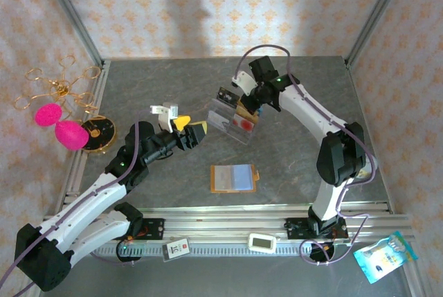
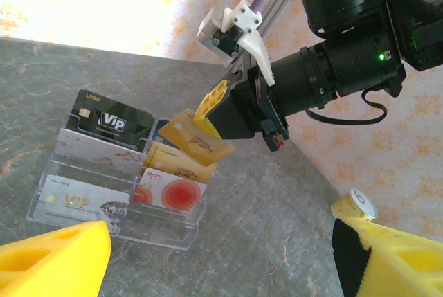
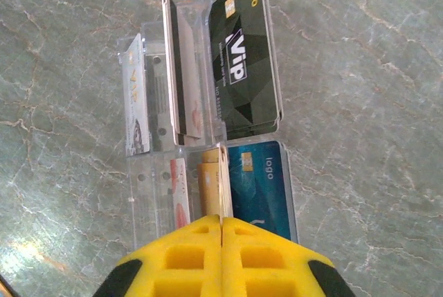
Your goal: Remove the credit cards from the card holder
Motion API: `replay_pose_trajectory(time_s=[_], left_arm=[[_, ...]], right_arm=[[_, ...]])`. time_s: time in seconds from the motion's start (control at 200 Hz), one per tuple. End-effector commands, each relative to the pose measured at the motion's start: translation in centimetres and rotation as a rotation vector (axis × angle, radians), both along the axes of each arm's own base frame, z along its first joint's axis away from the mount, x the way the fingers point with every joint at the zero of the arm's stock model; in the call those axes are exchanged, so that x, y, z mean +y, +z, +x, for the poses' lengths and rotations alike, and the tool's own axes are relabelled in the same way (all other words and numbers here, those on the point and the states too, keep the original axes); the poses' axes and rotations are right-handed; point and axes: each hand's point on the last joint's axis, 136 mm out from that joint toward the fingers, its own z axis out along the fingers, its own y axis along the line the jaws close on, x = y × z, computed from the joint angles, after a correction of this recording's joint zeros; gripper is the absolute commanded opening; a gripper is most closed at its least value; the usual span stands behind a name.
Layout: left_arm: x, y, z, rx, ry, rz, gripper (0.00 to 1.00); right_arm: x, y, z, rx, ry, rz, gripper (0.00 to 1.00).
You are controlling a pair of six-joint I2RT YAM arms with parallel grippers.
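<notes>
Nearest, in front of the arms' bases, the card holder (image 1: 234, 178) lies opened flat on the grey marbled table (image 1: 291, 165), its pale blue inside facing up and orange showing at its edges; it is well apart from both grippers. Beyond it and to the left, the left gripper (image 1: 190, 129) hangs above the table with its yellow fingers spread wide and empty, pointing towards the clear tray (image 1: 223, 122); farther still, the right gripper (image 3: 221, 221) is over that tray, its pads pressed together on the upper edge of a gold card (image 2: 197, 139). That card is tilted, its lower end down at the tray's slots, just above other gold cards; whether it touches the tray I cannot tell. A black VIP card (image 2: 111, 120) stands in a rear compartment; a blue card (image 3: 266, 186) sits just beside the held one; a red-and-white card (image 2: 173, 194) stands in a front slot.
</notes>
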Motion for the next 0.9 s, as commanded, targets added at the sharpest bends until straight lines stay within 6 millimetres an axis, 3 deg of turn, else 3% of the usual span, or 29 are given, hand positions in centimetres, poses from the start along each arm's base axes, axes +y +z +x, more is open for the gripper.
replay_pose_trajectory(time_s=[0.0, 0.305, 0.656, 0.891], left_arm=[[-0.2, 1.3, 0.0, -0.03, -0.016, -0.034, 0.83], [-0.3, 1.5, 0.0, -0.033, -0.022, -0.037, 0.83], [-0.4, 1.4, -0.1, -0.033, -0.026, -0.04, 0.83], [-0.4, 1.5, -0.1, -0.033, -0.028, -0.042, 0.83]], right_arm=[[-0.3, 0.4, 0.4, -0.012, -0.016, -0.045, 0.0], [-0.2, -1.9, -0.1, 0.033, -0.009, -0.101, 0.0], [0.6, -1.7, -0.1, 0.015, 0.002, -0.097, 0.0], [0.5, -3.3, 0.0, 0.047, -0.012, -0.122, 0.0]])
